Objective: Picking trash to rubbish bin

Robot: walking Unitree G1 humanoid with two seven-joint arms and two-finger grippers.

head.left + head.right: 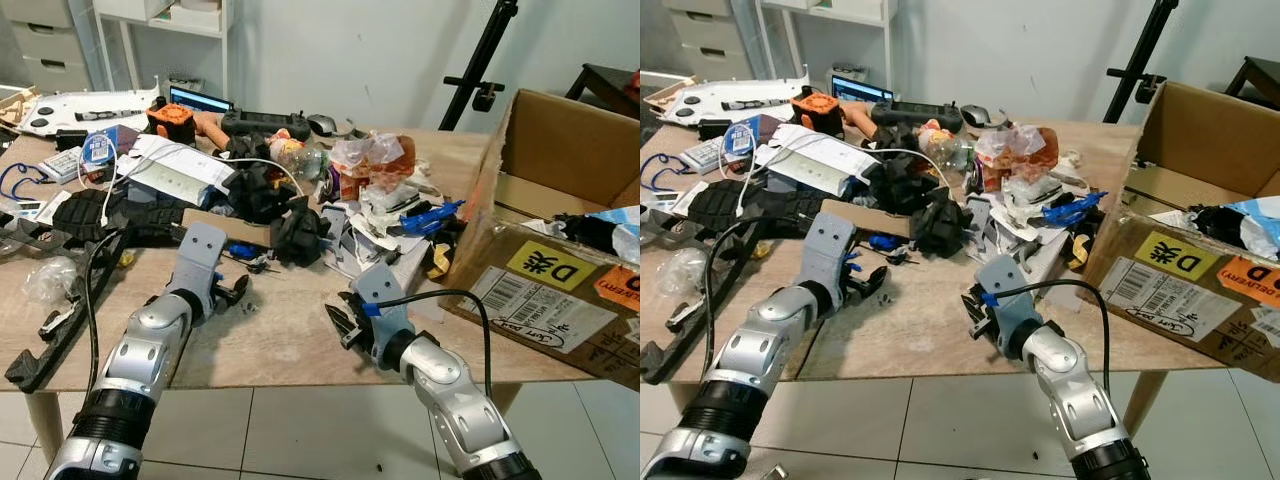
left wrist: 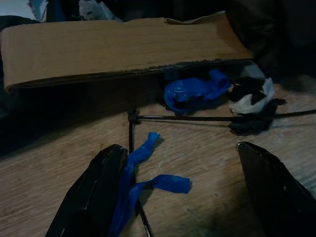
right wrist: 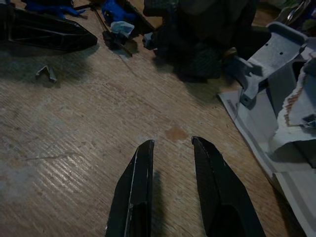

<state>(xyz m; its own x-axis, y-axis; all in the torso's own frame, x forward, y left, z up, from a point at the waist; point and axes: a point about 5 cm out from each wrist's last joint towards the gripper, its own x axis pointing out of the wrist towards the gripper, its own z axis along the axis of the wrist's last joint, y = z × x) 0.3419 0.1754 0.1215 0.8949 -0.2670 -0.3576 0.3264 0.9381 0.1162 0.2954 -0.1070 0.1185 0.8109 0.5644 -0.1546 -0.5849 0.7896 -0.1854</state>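
Observation:
Trash lies heaped mid-table: crumpled plastic wrappers (image 1: 372,160), black scraps (image 1: 298,232), a flat cardboard strip (image 2: 118,49) and a crumpled blue scrap (image 2: 195,91). My left gripper (image 1: 232,292) rests open on the wood just in front of the strip. A strip of blue tape (image 2: 143,182) lies against one of its fingers (image 2: 94,197), and a thin black cable tie (image 2: 197,118) lies ahead of the gripper. My right gripper (image 3: 173,143) hovers low over bare wood, its fingers a little apart with nothing between them. Grey plastic parts (image 3: 269,64) lie just beyond it. An open cardboard box (image 1: 560,200) stands at the table's right end.
A laptop (image 1: 200,100), a game controller (image 1: 265,123), white papers (image 1: 175,165) and black foam pieces (image 1: 95,215) crowd the back and left. Black cables run along both arms. A tripod (image 1: 485,60) stands behind the table. Bare wood (image 1: 290,330) lies between the grippers, near the front edge.

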